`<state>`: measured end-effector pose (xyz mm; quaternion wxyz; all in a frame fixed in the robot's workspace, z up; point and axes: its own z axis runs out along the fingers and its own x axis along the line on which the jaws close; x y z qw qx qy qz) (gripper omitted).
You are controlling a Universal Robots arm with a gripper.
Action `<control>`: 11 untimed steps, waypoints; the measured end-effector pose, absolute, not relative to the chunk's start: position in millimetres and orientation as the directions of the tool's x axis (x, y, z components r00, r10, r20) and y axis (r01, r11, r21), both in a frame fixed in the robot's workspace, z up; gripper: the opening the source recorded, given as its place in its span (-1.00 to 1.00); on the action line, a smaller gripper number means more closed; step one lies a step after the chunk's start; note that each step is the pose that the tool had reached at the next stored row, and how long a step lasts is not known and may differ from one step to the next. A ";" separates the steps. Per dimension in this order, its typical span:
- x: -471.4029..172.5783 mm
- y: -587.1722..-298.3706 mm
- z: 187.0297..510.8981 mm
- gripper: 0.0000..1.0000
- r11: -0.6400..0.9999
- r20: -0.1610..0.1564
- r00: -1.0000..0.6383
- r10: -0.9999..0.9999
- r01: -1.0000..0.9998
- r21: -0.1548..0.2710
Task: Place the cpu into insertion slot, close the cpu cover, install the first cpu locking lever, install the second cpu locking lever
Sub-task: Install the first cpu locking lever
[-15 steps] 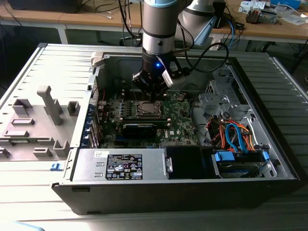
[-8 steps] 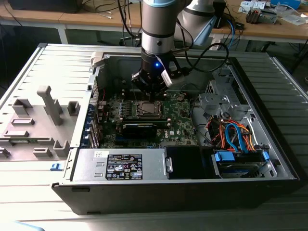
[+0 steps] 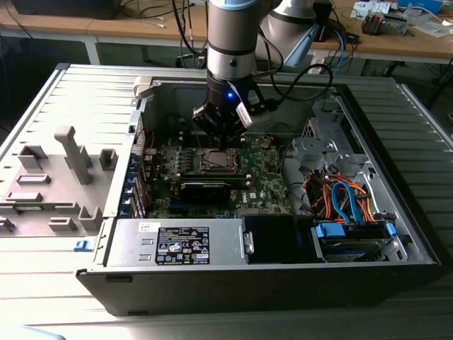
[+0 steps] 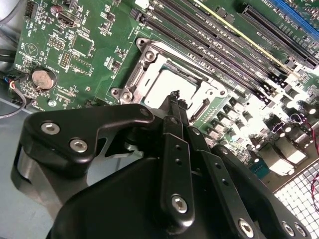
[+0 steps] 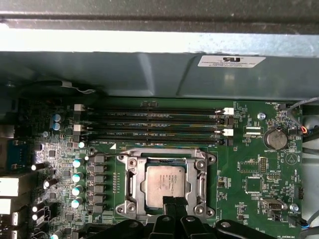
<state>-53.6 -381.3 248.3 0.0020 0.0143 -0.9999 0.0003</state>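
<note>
One cpu (image 5: 165,182) sits in one insertion slot (image 5: 131,185), covered.

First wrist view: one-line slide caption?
Claw over the cpu seated in the insertion slot, cpu cover closed around it on the green motherboard.
</note>
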 end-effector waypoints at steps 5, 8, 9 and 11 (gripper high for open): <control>-54.6 -381.3 248.3 -0.79 1.000 0.004 -1.000 -0.029 -0.029 -0.001; -55.5 -381.3 248.4 -0.79 1.000 0.004 -1.000 -0.029 -0.029 -0.001; -56.0 -381.3 248.3 -0.79 1.000 0.004 -1.000 -0.029 -0.029 -0.001; -56.5 -381.3 248.3 -0.79 1.000 0.004 -1.000 -0.029 -0.029 -0.001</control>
